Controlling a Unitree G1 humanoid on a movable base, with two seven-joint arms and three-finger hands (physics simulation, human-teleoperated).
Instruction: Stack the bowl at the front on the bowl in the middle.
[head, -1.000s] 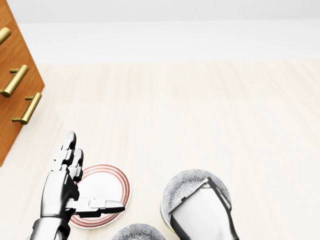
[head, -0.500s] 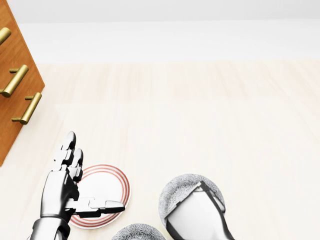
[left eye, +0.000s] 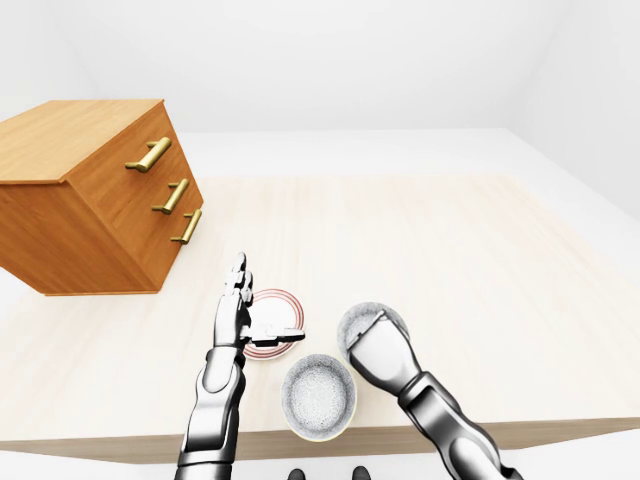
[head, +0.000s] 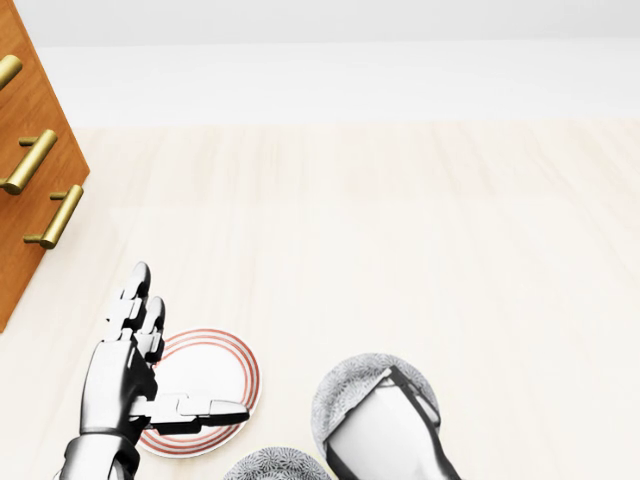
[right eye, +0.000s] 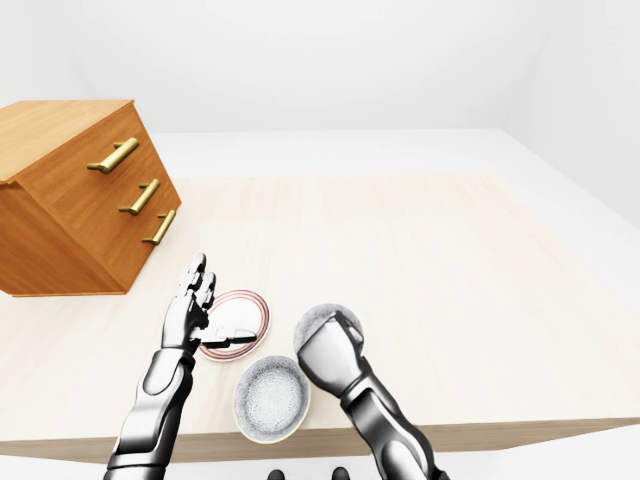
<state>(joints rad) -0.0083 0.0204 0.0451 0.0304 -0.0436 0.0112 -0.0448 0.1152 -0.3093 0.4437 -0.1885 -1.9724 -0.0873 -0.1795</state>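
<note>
Three round bowls on the pale wood tabletop (left eye: 450, 260).
Left-eye: left hand (left eye: 238, 315) upright, fingers together, over the red-ringed bowl (left eye: 290, 308). Head: right of it, right hand (head: 385, 435) covers a speckled grey bowl (head: 345, 390), grip hidden. Right-eye: second speckled bowl (right eye: 270, 400), matte, below-right of the red-ringed one.

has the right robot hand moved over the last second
Yes. In the head view the right robot hand and the grey bowl under it shifted down and left, nearer the red-ringed bowl, which stayed put.

Left hand (head: 125, 378) open — thumb out; right hand (head: 385, 432) palm down.
</note>
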